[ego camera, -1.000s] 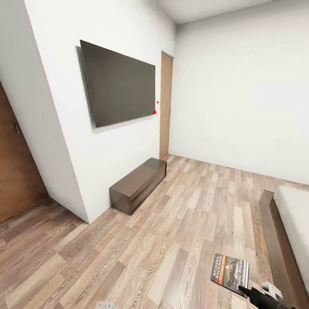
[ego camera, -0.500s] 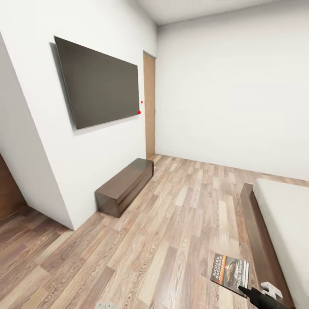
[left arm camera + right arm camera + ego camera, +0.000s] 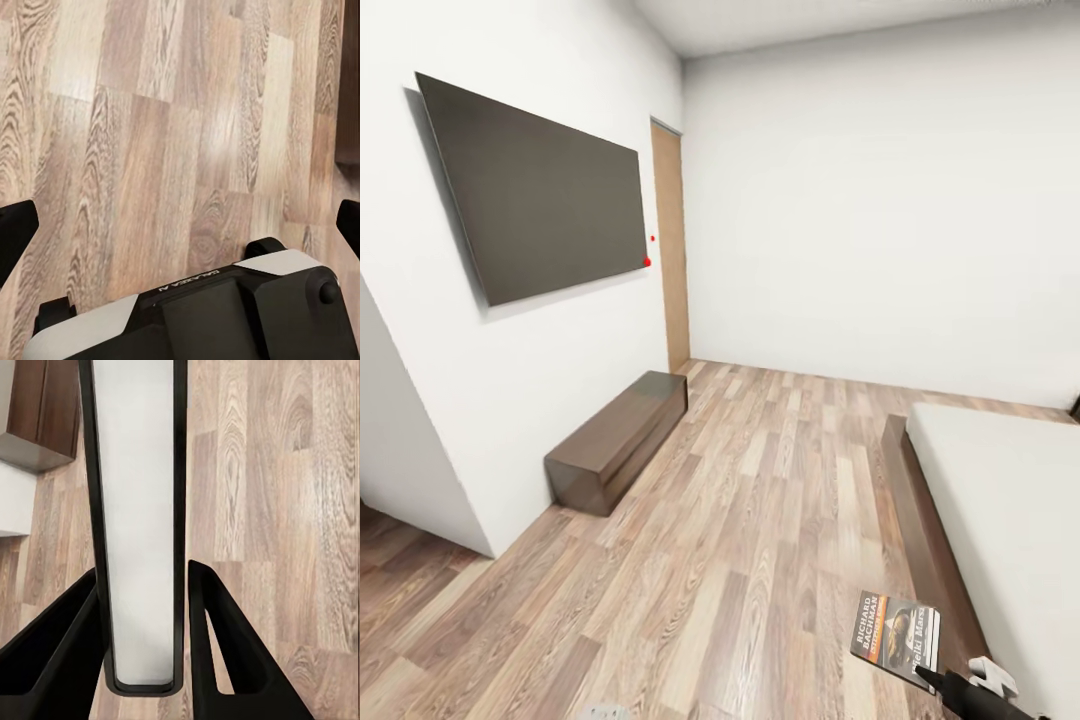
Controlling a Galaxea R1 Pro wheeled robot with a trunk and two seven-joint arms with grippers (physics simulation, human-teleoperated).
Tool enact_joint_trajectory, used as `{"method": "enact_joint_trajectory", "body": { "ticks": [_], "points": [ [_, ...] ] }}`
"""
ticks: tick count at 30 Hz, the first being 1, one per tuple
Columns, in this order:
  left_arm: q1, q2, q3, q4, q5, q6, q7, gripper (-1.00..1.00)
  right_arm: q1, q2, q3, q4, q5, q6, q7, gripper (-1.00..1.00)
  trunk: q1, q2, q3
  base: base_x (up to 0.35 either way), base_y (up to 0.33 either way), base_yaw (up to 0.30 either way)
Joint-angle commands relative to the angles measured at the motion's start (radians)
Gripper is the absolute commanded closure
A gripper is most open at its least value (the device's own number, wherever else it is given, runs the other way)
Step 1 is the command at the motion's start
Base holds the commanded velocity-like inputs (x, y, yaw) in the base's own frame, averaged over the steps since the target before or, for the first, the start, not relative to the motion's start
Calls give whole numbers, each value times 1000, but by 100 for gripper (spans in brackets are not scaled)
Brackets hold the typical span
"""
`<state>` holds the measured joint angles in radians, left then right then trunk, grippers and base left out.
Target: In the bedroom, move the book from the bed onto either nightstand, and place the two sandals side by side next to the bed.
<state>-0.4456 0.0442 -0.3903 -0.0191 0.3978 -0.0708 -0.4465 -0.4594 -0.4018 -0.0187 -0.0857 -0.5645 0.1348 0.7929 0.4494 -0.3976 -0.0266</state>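
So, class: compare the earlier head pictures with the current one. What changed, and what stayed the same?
The camera swung right: the wall TV, low bench and door slid left, and more of the bed came in. The right gripper stays shut on the book, in the same place in the picture.

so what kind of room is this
Most likely a bedroom. A low bed with a bare off-white mattress stands at the right, a large dark TV hangs on the white wall over a low brown cabinet, and the floor is wood plank.
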Motion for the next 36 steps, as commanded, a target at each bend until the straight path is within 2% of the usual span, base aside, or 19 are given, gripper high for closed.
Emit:
{"method": "enact_joint_trajectory", "body": {
  "ticks": [1,27,36],
  "points": [
    [-1,0,-9,1,7,-4,-3,-100,-1,0,-6,0,-8,11,3,100,1,-2,-2,0,0,-238],
    [-1,0,-9,1,7,-4,-3,-100,-1,0,-4,0,-8,11,4,100,1,-2,-2,0,0,-236],
    [-1,0,-9,1,7,-4,-3,-100,-1,0,-7,0,-9,11,6,100,1,-2,-2,0,0,-65]
  ]
}}
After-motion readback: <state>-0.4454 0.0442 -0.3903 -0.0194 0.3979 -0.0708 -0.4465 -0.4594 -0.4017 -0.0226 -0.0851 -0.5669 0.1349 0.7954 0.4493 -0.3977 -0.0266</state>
